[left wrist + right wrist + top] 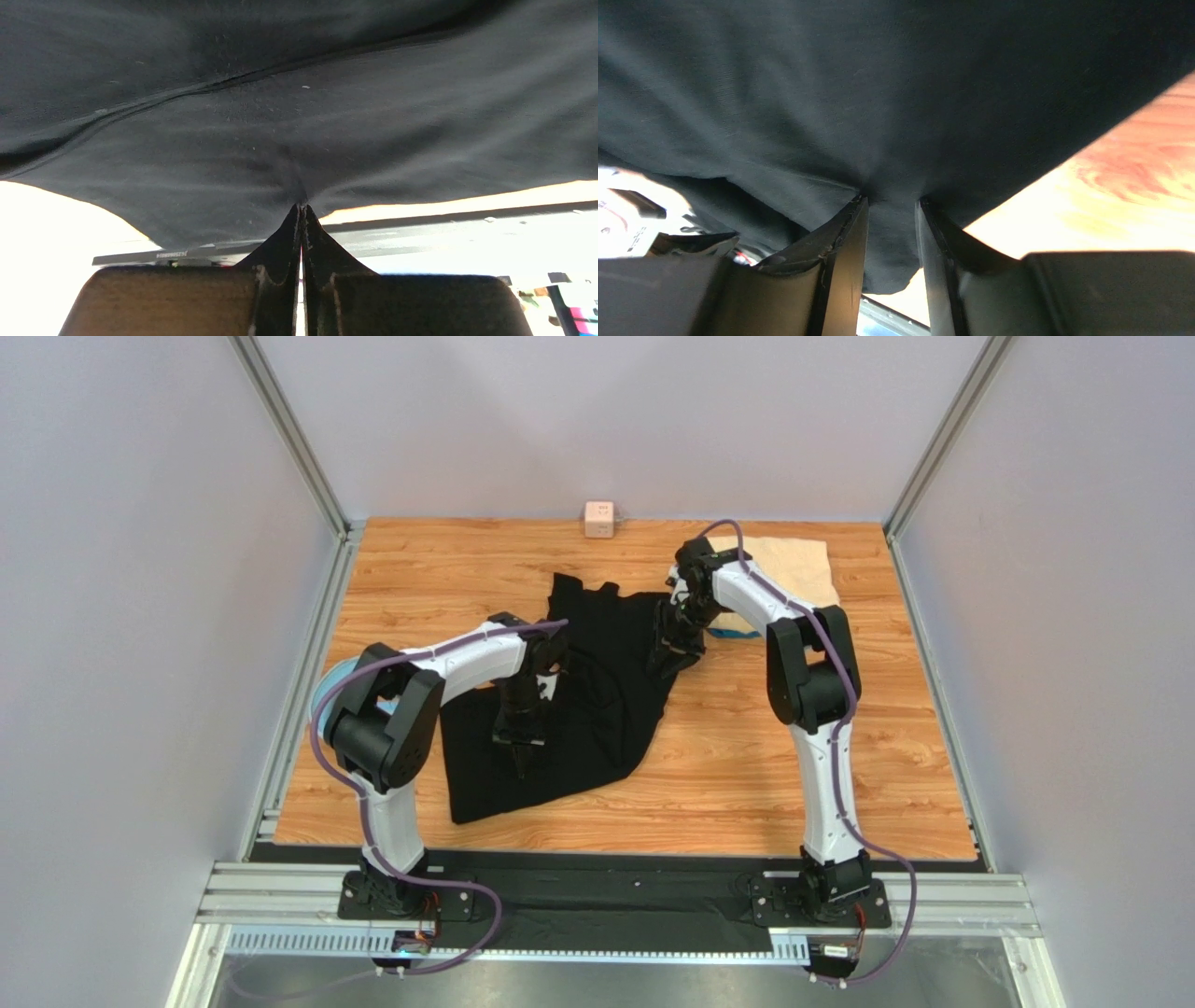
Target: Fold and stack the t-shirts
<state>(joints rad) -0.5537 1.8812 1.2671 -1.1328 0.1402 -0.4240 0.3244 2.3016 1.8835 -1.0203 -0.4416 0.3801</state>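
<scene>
Cloth of black t-shirt [589, 707] sags limp, light; left gripper [302, 210] pinches its fold; right gripper [892, 204] is closing on a bunch; edges hold best.

The largest t-shirt [589, 714] lies mid-way across the table [786, 756], slightly left; a smaller t-shirt [793, 567] sits far right (partly behind the right arm), a cube [599, 518] at the far edge, a ring [326, 683] at the left edge

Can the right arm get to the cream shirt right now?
Probably not yet: the right gripper is closing on the black shirt. Once it lets go, the cream shirt lies close by, uncovered.
</scene>
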